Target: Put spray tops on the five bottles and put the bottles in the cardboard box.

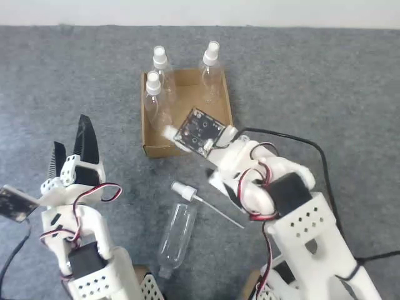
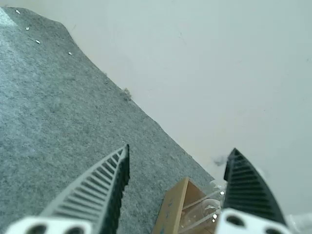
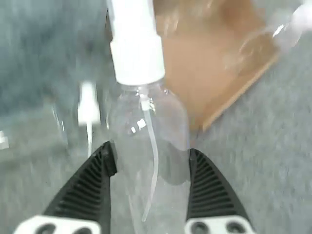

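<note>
Step, likely: boxing capped bottle. Right hand (image 3: pixel 150 157) clamps capped bottle (image 3: pixel 146 126) at cardboard box (image 1: pixel 187 94), worktop 12 o'clock. Left hand (image 1: pixel 70 134) wide, 9 o'clock. Next, probably: release, then fit loose spray top (image 1: pixel 184 190) onto bare bottle (image 1: pixel 177 234), 6 o'clock.

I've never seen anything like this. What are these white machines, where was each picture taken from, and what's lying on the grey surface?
These are two small robot arms. One picture looks down from above; the other two come from cameras on each arm's wrist. On the grey mat sits a cardboard box holding three capped bottles, beside an uncapped bottle and a loose spray top. The right fingers grip a fourth capped bottle; the left fingers are open and empty.
</note>
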